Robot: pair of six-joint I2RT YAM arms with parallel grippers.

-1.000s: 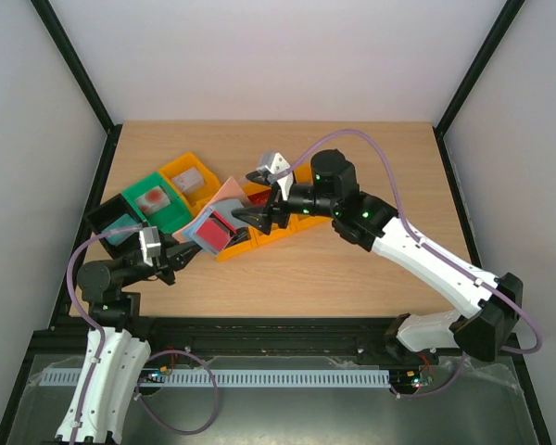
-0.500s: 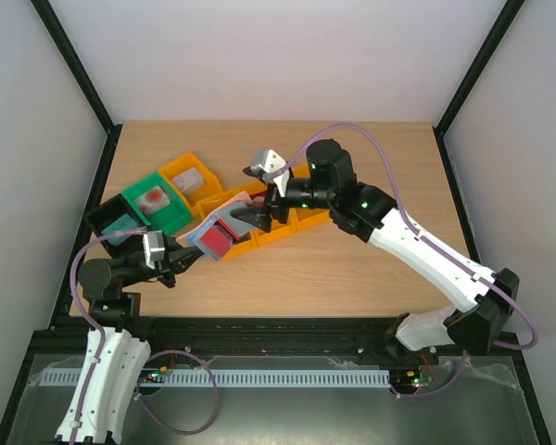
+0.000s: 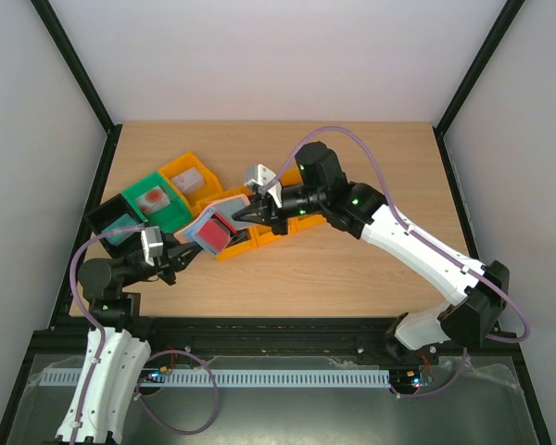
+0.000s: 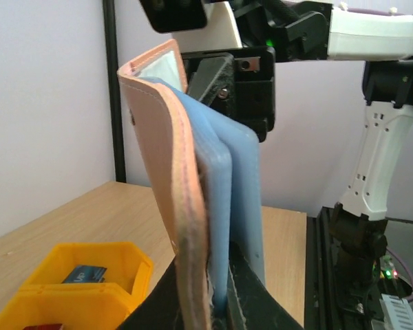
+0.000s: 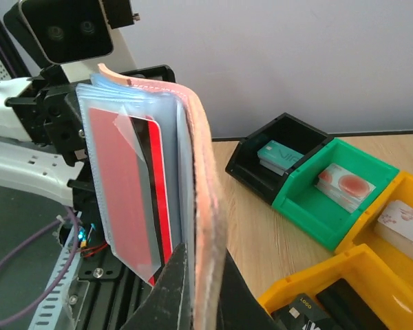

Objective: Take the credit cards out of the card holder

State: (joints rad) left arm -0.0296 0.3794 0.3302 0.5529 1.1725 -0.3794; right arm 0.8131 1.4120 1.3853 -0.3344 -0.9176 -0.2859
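**Card holder pinched by both grippers above the bins**

The card holder [image 3: 213,225] is held off the table [image 3: 352,269], left of its middle, over the orange bins [image 3: 233,248]. The left gripper [image 3: 187,250] clamps the holder's near edge. The right gripper [image 3: 247,215] is closed on the tan cover at the far side. One red card [image 5: 127,199] shows in a clear pocket, and the blue leaves hide any others. There is one black bin [image 3: 107,221] and one green bin [image 3: 162,206]. The orange ones are partly covered, so their count is unclear.
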